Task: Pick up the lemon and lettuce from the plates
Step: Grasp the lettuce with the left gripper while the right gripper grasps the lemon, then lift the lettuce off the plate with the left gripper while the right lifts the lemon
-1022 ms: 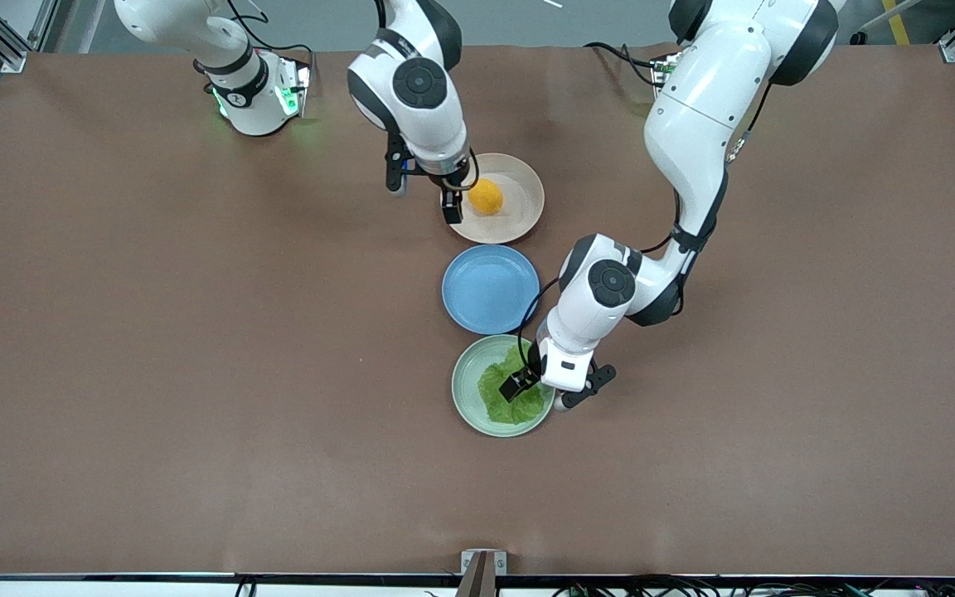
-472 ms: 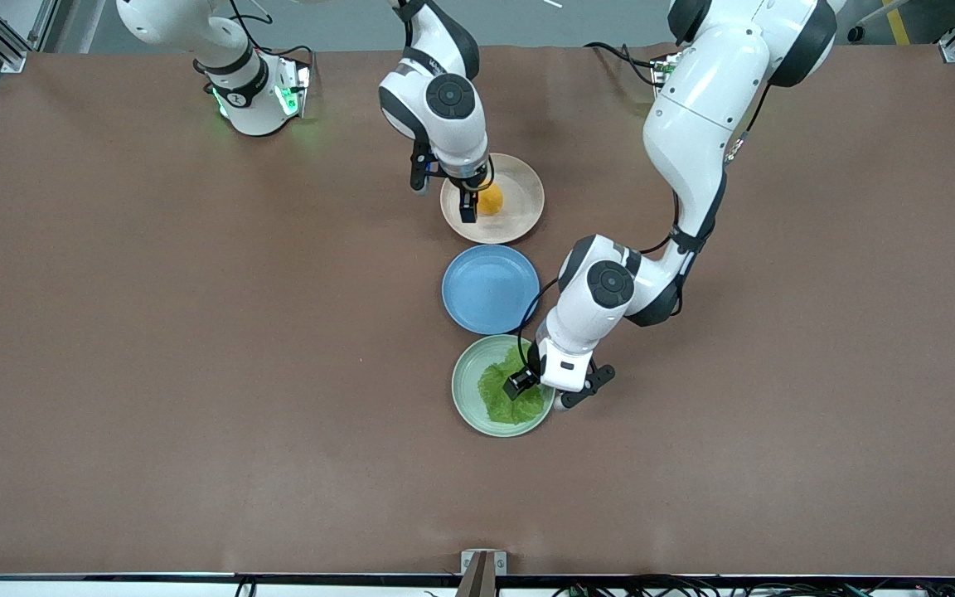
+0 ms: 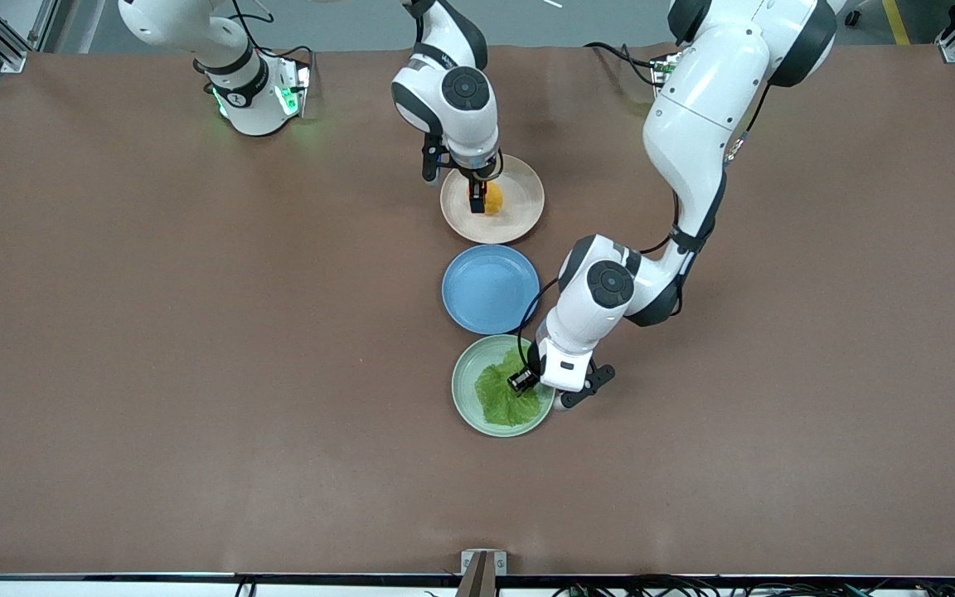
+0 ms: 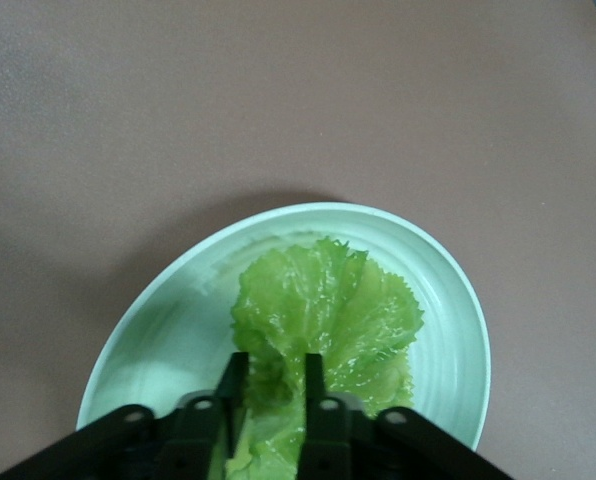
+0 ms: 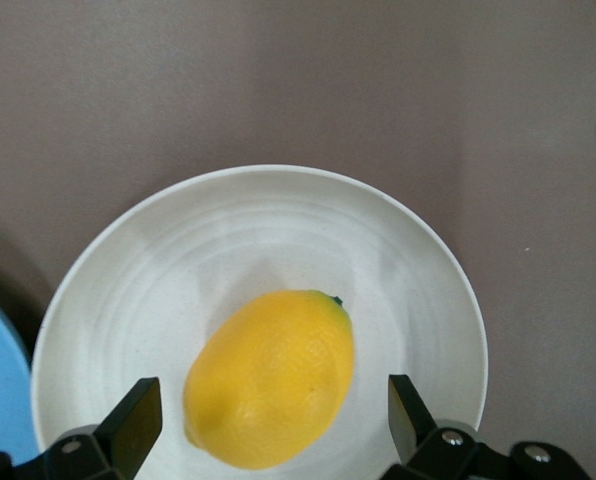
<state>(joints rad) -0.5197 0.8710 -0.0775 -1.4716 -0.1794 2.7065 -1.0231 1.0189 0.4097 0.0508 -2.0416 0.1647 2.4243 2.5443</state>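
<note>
Two picks are under way and you have finished neither. Nearest the front camera, your left gripper is down on the mint green plate, its fingers still closing around the stem end of the lettuce, which lies on the plate, not lifted. Farther off, past the empty blue plate, your right gripper sits low over the beige plate, fingers spread wide either side of the lemon; you have yet to close and lift.
</note>
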